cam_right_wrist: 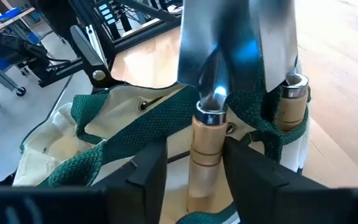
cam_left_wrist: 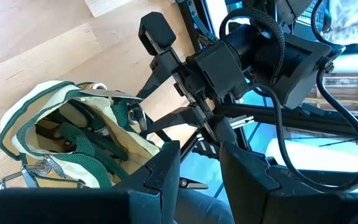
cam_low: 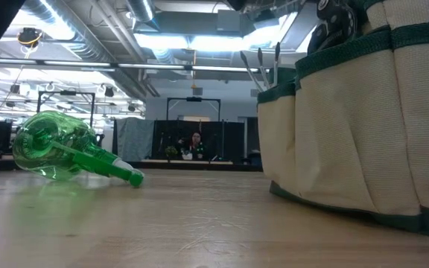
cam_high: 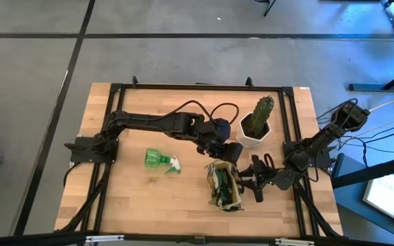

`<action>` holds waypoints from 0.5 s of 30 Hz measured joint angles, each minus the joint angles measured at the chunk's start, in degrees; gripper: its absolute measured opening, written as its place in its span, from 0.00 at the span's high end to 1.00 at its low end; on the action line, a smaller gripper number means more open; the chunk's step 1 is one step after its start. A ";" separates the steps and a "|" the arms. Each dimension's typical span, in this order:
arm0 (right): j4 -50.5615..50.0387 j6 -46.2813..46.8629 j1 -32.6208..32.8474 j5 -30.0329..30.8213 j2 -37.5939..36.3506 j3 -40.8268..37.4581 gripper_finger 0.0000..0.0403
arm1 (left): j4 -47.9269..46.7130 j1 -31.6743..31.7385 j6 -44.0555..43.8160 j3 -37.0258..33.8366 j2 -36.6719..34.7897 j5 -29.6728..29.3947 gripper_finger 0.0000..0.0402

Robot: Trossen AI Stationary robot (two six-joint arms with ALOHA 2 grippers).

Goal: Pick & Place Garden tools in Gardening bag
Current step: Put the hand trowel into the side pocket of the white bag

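Straddling a wood-handled trowel (cam_right_wrist: 207, 146) with right gripper (cam_right_wrist: 194, 171) fingers parted, apparently barely touching, blade up in gardening bag (cam_high: 224, 186). Hovering behind bag, left gripper (cam_left_wrist: 199, 163) narrowly parted, empty. Lying apart: green spray bottle (cam_high: 161, 160).

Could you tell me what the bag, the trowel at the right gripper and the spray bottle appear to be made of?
Bag: woven khaki fabric, matte, with coarse dark green webbing trim.
Trowel: shiny metal blade, judging by its glare, on a smooth, pale handle that looks like wood, with a metal collar.
Spray bottle: clear green, glossy, probably plastic; light passes through it.
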 joint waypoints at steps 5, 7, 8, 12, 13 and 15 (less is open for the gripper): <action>0.04 0.05 0.00 -1.71 0.00 0.00 0.59 | 0.00 -0.21 0.00 0.00 0.00 0.00 0.73; 0.23 0.19 0.00 -2.78 -0.02 0.00 0.59 | 0.00 -0.21 0.00 0.00 0.00 0.00 0.73; 0.43 0.45 0.00 -3.02 -0.02 0.00 0.60 | 0.00 -0.25 0.04 0.00 0.00 0.00 0.73; 0.65 1.32 0.00 -3.09 -0.14 0.00 0.62 | 0.00 -0.50 0.45 0.00 0.00 0.00 0.73; 0.95 1.34 0.00 -3.07 -0.32 0.00 0.62 | 0.00 -0.50 0.46 0.00 0.00 0.00 0.73; 1.31 1.33 -0.02 -3.01 -0.84 0.00 0.64 | 0.00 -0.58 0.46 0.00 0.00 0.00 0.73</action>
